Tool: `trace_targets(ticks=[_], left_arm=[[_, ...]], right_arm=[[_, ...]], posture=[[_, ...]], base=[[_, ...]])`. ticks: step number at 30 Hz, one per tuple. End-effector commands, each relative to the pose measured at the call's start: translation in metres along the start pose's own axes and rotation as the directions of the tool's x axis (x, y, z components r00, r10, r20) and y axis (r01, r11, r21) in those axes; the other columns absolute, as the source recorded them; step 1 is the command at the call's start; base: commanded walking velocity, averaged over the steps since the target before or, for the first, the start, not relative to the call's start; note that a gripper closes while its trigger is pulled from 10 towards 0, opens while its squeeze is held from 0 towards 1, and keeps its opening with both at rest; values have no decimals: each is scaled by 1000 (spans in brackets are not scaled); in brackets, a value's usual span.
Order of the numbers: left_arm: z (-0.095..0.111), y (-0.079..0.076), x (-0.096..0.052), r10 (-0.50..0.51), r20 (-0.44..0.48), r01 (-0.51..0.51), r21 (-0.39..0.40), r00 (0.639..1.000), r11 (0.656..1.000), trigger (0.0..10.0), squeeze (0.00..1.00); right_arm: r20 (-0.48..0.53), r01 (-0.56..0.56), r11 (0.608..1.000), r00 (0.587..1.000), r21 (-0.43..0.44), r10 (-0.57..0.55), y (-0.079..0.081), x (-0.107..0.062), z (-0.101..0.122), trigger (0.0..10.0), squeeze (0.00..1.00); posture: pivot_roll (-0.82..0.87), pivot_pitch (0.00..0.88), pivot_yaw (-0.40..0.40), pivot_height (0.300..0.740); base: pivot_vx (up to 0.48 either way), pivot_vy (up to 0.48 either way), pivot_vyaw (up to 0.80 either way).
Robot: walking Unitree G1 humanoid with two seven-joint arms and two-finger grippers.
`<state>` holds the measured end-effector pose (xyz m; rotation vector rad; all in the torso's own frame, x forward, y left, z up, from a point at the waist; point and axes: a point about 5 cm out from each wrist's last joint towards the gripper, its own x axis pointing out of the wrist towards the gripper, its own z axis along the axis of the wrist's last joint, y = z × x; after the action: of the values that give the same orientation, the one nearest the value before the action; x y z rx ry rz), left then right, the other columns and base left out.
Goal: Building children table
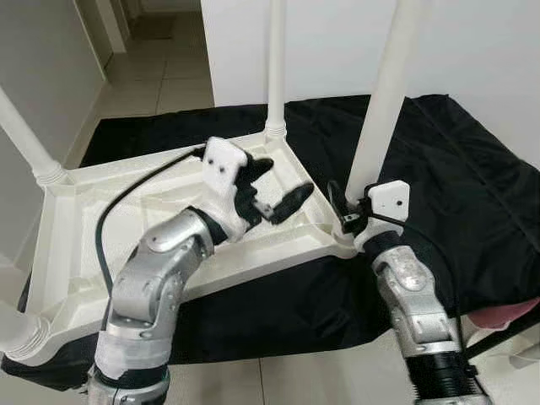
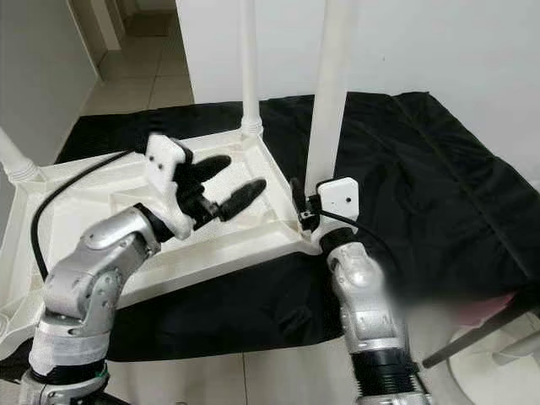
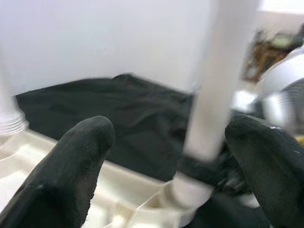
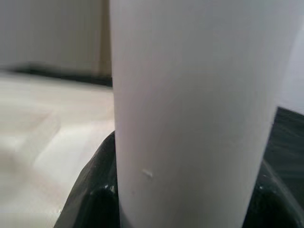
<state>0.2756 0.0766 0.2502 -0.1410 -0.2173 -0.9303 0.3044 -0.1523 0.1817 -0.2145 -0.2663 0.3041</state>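
Observation:
A white plastic children's table (image 1: pixel 76 245) lies upside down on a black cloth (image 1: pixel 456 169). Its white legs point up from the corners. My right gripper (image 1: pixel 348 215) is shut on the base of the near right leg (image 1: pixel 384 101), where it meets the corner socket. In the right wrist view that leg (image 4: pixel 190 95) sits close between the black fingers. My left gripper (image 1: pixel 284 180) hovers open over the table's underside, left of that leg, with nothing held. The left wrist view looks past both fingertips (image 3: pixel 71 161) at the same leg (image 3: pixel 213 95).
Another leg (image 1: pixel 276 67) stands at the far corner, and two more (image 1: pixel 29 143) rise on the left. A white wall is behind the cloth. A tiled corridor (image 1: pixel 160 76) opens at the back left. Something pink (image 1: pixel 506 316) lies at the near right.

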Motion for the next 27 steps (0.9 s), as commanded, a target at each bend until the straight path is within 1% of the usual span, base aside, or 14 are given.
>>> trace_targets(ticks=[1,2,3,8,9,11,13,15,17,18,23,25,26,27], left_arm=[[4,-4,1,-40,12,40,-15,999,999,10000,1000],[6,-8,6,-66,12,66,33,998,997,10000,1000],[7,-9,8,-71,11,70,49,997,996,10000,1000],[8,-12,11,-98,2,97,49,995,994,10000,1000],[11,-17,14,-140,9,139,56,990,989,10000,0],[15,-22,19,-190,14,189,53,982,981,10000,0],[15,-23,21,-202,12,201,45,979,979,10000,0],[8,-19,24,-164,-30,165,43,986,985,10000,0],[8,-19,25,-163,-29,164,40,986,986,10000,0],[8,-19,25,-162,-26,163,39,986,986,10000,0],[9,-18,27,-159,-22,159,40,987,986,10000,0],[8,-17,28,-149,-26,150,44,989,988,10000,0],[7,-13,30,-129,-34,131,50,991,990,10000,0],[7,-13,30,-129,-34,131,50,991,990,10000,0]], right_arm=[[-20,-38,999,999,9,38,3,2,-2,10000,0],[-56,-103,995,993,5,103,0,5,-4,10000,0],[-67,-119,993,991,8,120,-2,5,-5,10000,0],[-65,-133,991,989,17,134,-6,8,-3,10000,0],[-62,-156,987,986,29,158,-8,10,-1,10000,0],[-65,-232,972,970,34,234,-9,14,3,10000,0],[-68,-261,964,962,38,264,-9,14,4,10000,0],[-54,-309,950,949,41,311,-9,17,9,10000,0],[-48,-332,942,941,41,334,-8,17,10,10000,0],[-43,-375,927,926,33,376,-5,16,11,10000,0],[-52,-428,903,902,16,429,-1,14,11,10000,0],[-51,-444,896,894,19,444,1,13,11,10000,0],[-46,-471,882,880,24,472,3,12,11,10000,0],[-46,-471,882,880,24,472,3,12,11,10000,0]], posture=[[30,28,30,740],[29,22,27,740],[29,22,27,740],[34,17,24,740],[41,10,21,740],[54,0,17,740],[54,0,17,740],[59,0,15,740],[59,0,15,740],[59,0,16,740],[59,0,21,740],[60,0,22,740],[60,0,22,740],[60,0,22,740]], base=[[0,0,0],[0,0,0],[0,0,0],[0,0,0],[0,0,0],[0,0,0],[0,0,0],[0,0,0],[0,0,0],[0,0,0],[0,0,0],[0,0,0],[0,0,0],[0,0,0]])
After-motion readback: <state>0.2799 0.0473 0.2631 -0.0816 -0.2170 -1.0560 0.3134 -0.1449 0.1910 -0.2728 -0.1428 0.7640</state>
